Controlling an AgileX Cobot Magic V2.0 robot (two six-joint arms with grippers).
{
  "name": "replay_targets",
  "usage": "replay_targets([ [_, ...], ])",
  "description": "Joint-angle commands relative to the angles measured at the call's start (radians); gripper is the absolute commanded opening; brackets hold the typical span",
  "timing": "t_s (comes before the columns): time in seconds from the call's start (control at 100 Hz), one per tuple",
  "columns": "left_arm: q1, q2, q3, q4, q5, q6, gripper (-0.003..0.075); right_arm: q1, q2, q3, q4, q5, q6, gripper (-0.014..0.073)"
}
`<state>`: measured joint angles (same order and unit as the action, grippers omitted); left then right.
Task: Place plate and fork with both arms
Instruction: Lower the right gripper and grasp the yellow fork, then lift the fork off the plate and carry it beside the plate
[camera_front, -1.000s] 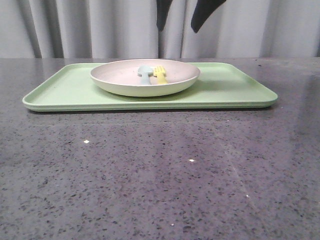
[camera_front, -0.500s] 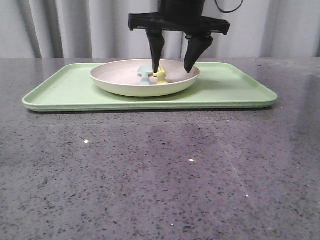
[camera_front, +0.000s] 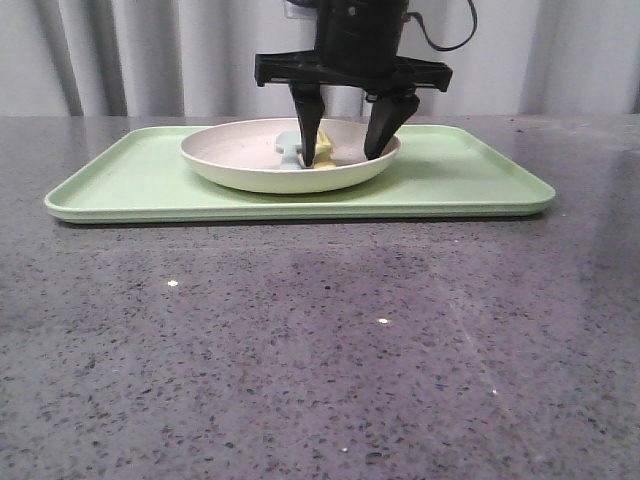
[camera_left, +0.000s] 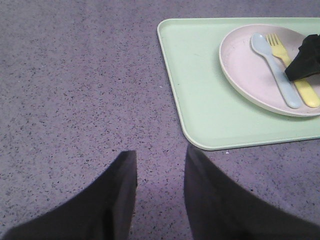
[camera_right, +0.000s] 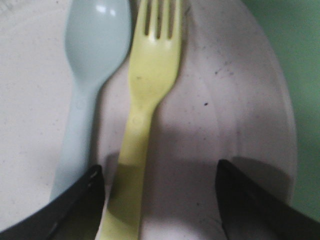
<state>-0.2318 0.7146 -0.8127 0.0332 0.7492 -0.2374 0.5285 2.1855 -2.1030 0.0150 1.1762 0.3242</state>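
Observation:
The plate (camera_front: 250, 168) sits on the light green tray (camera_front: 130, 185), with the yellow fork (camera_front: 323, 152) and a pale blue spoon (camera_front: 288, 145) lying side by side in it. My right gripper (camera_front: 340, 158) is open and lowered into the plate. In the right wrist view its fingers (camera_right: 160, 169) straddle the fork's handle (camera_right: 150, 85), one finger between fork and spoon (camera_right: 87, 60), nothing gripped. My left gripper (camera_left: 161, 152) is open and empty above bare table, apart from the tray's corner (camera_left: 200, 90). The plate (camera_left: 245, 65) and fork (camera_left: 300, 82) show there too.
The tray lies across the far half of the grey speckled table (camera_front: 320, 350). A grey curtain hangs behind it. The right arm's black finger (camera_left: 305, 57) covers part of the fork in the left wrist view.
The right arm came down from above the scene into the plate; its open fingers now reach the plate's inside around the fork. Plate, fork and spoon have not moved.

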Motion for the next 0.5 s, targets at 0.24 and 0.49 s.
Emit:
replay_targets([
  [0.24,-0.004,-0.003,-0.027,-0.007,-0.073,-0.008,0.0242,-0.001,-0.05,-0.032,-0.007,-0.034,-0.001,0.0197],
  [0.49,-0.004,-0.003,-0.027,-0.007,-0.073,-0.008,0.0242,-0.001,-0.05,-0.032,-0.007,-0.033,-0.001,-0.0098],
])
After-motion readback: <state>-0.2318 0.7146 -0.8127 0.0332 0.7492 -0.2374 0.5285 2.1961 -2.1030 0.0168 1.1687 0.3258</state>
